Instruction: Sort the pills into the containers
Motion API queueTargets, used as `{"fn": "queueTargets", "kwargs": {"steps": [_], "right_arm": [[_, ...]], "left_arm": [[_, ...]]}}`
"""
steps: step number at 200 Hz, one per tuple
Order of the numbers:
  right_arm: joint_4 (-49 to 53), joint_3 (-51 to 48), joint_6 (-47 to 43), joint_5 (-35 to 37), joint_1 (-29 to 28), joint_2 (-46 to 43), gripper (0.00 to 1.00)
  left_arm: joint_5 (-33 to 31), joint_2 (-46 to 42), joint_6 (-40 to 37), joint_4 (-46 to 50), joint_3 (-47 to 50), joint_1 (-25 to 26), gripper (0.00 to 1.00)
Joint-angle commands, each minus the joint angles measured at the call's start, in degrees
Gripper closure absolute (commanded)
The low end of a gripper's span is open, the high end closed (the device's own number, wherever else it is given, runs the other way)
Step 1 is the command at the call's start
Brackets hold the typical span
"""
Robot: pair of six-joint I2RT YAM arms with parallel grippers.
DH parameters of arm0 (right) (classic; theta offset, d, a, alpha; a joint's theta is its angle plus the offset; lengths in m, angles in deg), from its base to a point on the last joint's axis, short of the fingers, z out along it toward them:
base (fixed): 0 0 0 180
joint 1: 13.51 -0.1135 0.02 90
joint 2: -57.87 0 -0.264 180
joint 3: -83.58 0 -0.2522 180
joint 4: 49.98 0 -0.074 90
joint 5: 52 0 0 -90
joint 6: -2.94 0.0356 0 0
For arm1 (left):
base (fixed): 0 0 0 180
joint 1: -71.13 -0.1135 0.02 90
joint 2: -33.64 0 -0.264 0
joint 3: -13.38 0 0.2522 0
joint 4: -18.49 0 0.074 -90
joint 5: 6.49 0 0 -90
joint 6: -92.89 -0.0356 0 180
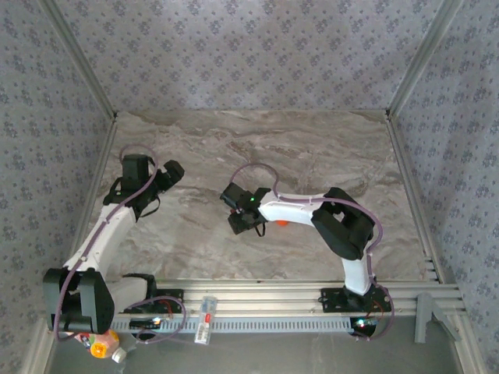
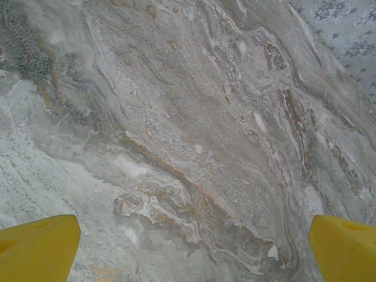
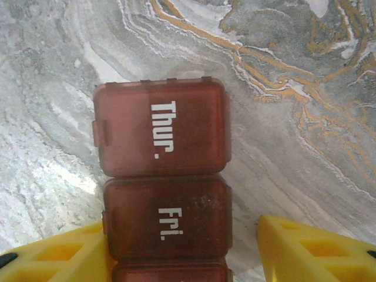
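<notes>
Worktop (image 1: 312,148): grey-beige marble-look slab, swirling veins, rust-orange streaks, matte. Walls (image 1: 234,47) on three sides: blue-grey floral wallpaper. Ribbed aluminium rail (image 1: 273,294) along near edge.

Containers (image 3: 161,135) near worktop centre: translucent reddish-brown plastic strip, square rounded-corner lids down, white print "Thur." and "Fri.".

Right gripper (image 3: 185,252) straddles Fri. end, yellow fingers (image 3: 308,249) apart. One finger just beside strip, other clear of it; not clamped.

Left gripper (image 2: 192,244) spread wide over bare marble, worktop left side.

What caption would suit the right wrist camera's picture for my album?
Pill box with shut lids marked Thur. and Fri. on the marble table between the right hand's open yellow fingers.
</notes>
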Motion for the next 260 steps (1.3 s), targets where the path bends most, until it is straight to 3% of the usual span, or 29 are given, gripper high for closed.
{"fn": "queueTargets", "kwargs": {"steps": [1,90,122,150,169,228,260], "right_arm": [[0.6,-1.0,-0.4,0.0,-1.0,0.2,0.38],[1.0,-1.9,-0.6,0.3,-1.7,-0.2,0.39],[1.2,-2.3,-0.9,0.2,-1.8,-0.8,0.48],[1.6,-3.0,-1.6,-0.3,-1.7,-2.4,0.64],[1.7,-3.3,-2.3,-0.7,-1.1,-4.8,0.67],[-1.6,-8.9,-7.1,-12.6,4.0,-19.1,0.67],[-3.5,-11.3,-11.1,-20.5,7.2,-26.1,0.67]], "left_arm": [[0.3,0.3,0.7,-1.0,0.4,0.4,0.0],[0.4,0.5,1.4,-1.1,0.1,0.6,0.0],[0.6,0.4,1.9,-1.0,0.1,0.8,0.0],[2.0,-0.1,2.7,-0.8,0.1,1.1,0.0],[4.8,-1.3,4.9,-0.8,0.4,1.2,0.0],[12.7,-10.3,14.2,-3.0,4.7,4.9,0.0],[14.4,-14.3,20.0,-5.4,6.1,11.6,0.0]]}}
